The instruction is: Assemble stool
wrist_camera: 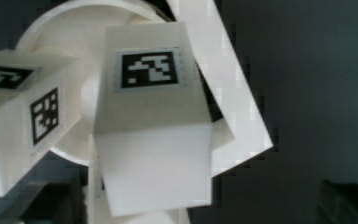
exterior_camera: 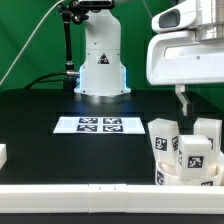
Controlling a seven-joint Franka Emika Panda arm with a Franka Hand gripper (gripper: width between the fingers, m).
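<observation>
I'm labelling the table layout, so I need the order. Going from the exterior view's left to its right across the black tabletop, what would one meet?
small white piece at the edge → marker board → stool parts clustered together

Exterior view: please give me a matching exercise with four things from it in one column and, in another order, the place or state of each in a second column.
Things:
1. marker board
2. stool legs
3. gripper
4. arm's base

Places or states:
A. stands at the back of the table
B. open, hanging over the white blocks
C. lies flat at mid-table, showing four tags
D. grouped at the exterior view's right

Pairs: 1-C, 2-D, 3-B, 4-A
</observation>
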